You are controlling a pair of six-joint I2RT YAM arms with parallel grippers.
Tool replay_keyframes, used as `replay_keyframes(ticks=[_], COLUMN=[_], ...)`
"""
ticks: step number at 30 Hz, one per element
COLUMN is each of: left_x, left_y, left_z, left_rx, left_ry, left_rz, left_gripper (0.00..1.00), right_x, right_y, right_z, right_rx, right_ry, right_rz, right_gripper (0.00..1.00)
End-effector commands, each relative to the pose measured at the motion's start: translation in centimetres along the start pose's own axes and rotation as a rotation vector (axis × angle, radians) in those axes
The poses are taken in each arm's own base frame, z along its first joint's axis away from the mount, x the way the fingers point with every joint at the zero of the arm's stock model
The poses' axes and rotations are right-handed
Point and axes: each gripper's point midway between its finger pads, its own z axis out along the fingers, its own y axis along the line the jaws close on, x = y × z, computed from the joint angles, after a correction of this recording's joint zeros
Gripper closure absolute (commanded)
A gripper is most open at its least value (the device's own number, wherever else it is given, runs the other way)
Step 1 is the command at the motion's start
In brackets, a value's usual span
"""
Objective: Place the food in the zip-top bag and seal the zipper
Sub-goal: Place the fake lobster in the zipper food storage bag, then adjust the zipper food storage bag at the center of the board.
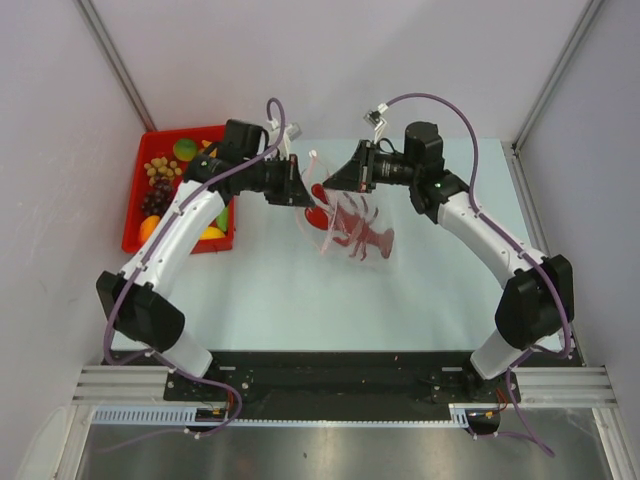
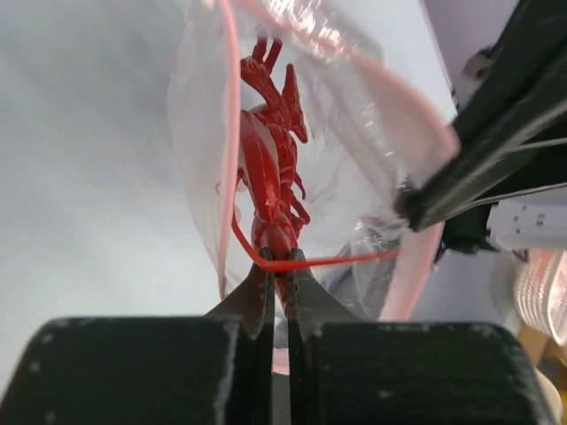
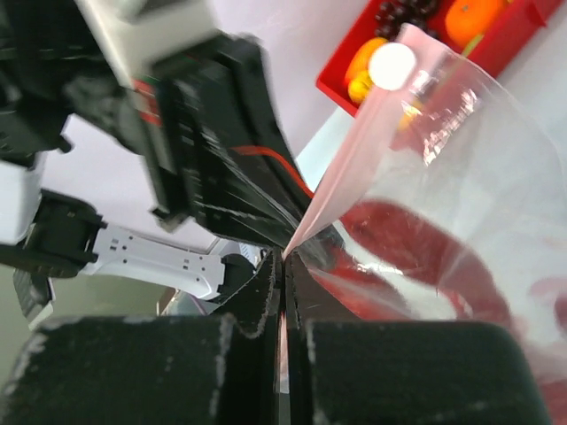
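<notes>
My left hand (image 2: 279,273) is clenched on a red lobster toy (image 2: 266,168) that pokes into the zip-top bag (image 1: 358,228) at mid-table (image 1: 300,295). My right hand (image 3: 283,258) pinches the bag's pink zipper (image 3: 350,177) edge. The other food (image 1: 158,192) sits in the red tray (image 1: 132,226) on the left.

The pale table (image 1: 300,300) carries a red tray (image 1: 131,215) at its far left corner. Right of the tray, near it but apart, a clear bag (image 1: 360,240) with a red lobster toy in it rests its lower end on the surface.
</notes>
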Motion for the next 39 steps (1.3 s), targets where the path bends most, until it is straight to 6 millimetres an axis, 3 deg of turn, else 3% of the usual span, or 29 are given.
replay_keyframes(ticks=[1,7,9,10,13,15,18,23,24,27,35,37,38,39], left_x=[2.2,2.8,2.3,1.8,-0.5,-2.3,-3.5,-3.5,-2.4,0.4,4.0,4.6,4.3,4.0], left_y=[-1.3,-1.6,-1.4,-1.3,-1.1,-1.6,-1.1,3.0,4.7,6.3,6.8,6.3,5.1,4.4], left_z=[-0.1,0.4,0.4,0.4,-0.4,-1.3,-3.1,-5.8,-5.7,-4.7,-1.5,-0.9,-1.0,-1.1], left_rx=[0.068,0.045,0.024,0.024,0.027,0.052,0.039,-0.159,-0.236,-0.248,-0.18,-0.134,-0.072,-0.038], left_ry=[0.149,0.172,0.158,0.145,0.073,0.016,-0.047,-0.128,-0.103,-0.009,0.093,0.119,0.118,0.114], left_rz=[0.001,0.04,0.038,0.037,0.033,0.048,0.049,0.077,0.06,0.028,-0.081,-0.101,-0.097,-0.088], left_gripper=[1.0,0.97,0.67,0.41,0.19,0.17,0.18,0.19,0.18,0.2,0.31,0.54,0.66,0.9], right_x=[-0.9,1.2,1.9,2.2,1.8,1.2,0.2,-0.5,-0.7,-1.1,-1.2,-1.2,-1.2,-1.2], right_y=[3.2,3.4,2.8,2.5,1.7,1.7,1.4,1.4,1.4,1.5,1.8,2.0,2.1,2.2], right_z=[-0.3,0.5,0.7,0.6,-0.2,-0.7,-1.6,-2.4,-2.5,-2.8,-3.0,-3.1,-3.2,-3.3], right_rx=[-0.12,-0.206,-0.212,-0.223,-0.241,-0.252,-0.26,-0.266,-0.267,-0.271,-0.271,-0.27,-0.271,-0.266], right_ry=[-0.035,0.033,0.055,0.06,0.05,0.038,0.008,-0.002,-0.01,-0.022,-0.022,-0.023,-0.024,-0.022], right_rz=[-0.091,-0.018,0.016,0.021,0.08,0.132,0.129,0.131,0.124,0.125,0.127,0.125,0.121,0.12], right_gripper=[1.0,1.0,1.0,1.0,1.0,1.0,1.0,1.0,1.0,1.0,1.0,1.0,1.0,1.0])
